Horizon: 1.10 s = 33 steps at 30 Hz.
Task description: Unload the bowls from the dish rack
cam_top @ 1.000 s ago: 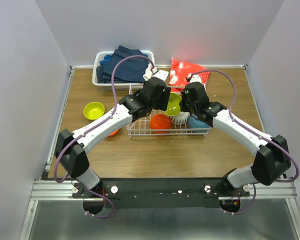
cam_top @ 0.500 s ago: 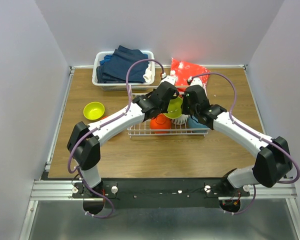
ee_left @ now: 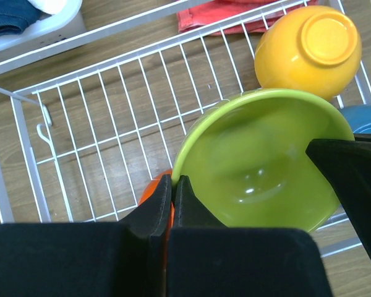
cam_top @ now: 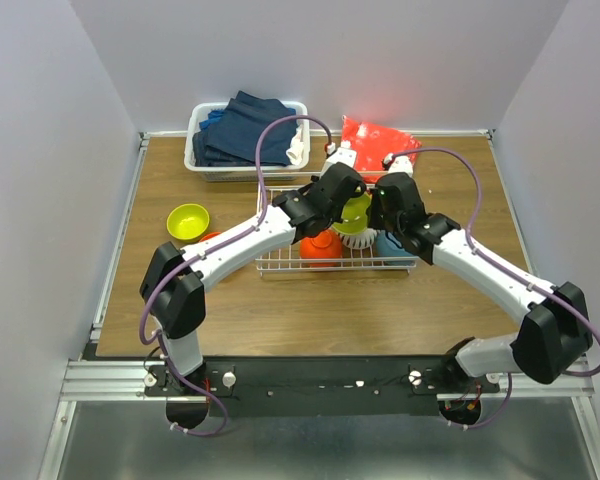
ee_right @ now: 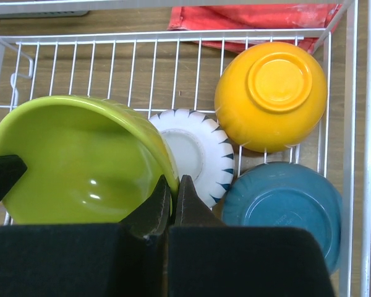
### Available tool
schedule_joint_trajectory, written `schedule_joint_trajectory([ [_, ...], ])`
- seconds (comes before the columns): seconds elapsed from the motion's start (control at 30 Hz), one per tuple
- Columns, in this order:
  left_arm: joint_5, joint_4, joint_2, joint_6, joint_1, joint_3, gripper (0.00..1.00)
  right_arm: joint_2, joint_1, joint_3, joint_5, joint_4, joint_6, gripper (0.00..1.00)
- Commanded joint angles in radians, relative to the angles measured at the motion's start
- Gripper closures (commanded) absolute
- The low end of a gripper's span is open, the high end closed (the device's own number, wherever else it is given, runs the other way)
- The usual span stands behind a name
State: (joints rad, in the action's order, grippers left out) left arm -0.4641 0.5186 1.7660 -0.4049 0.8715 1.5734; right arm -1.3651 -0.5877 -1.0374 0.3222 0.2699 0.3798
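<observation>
Both jaws clamp opposite rims of lime green bowl above dish rack

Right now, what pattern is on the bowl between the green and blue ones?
White bowl with dark pointed stripes; clearest in the right wrist view.

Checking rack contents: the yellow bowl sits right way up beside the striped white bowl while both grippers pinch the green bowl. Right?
No. The yellow bowl is upside down, base up, as the right wrist view shows; it is beside the striped white bowl, and the left gripper and right gripper pinch the green bowl.
</observation>
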Motion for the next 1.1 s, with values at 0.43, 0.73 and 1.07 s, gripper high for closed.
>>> schedule_joint_trajectory([
  [0.43, 0.01, 0.061, -0.105, 0.022, -0.091, 0.033, 1.0, 0.297, -0.008, 0.149, -0.104, -0.257, -0.004, 0.08],
  [0.73, 0.145, 0.107, -0.305, -0.034, -0.367, -0.09, 1.0, 0.334, -0.006, 0.198, -0.069, -0.293, 0.001, 0.01],
  [1.07, 0.259, 0.113, -0.479, -0.064, -0.718, -0.292, 1.0, 0.366, -0.006, 0.246, -0.081, -0.342, 0.021, 0.0],
])
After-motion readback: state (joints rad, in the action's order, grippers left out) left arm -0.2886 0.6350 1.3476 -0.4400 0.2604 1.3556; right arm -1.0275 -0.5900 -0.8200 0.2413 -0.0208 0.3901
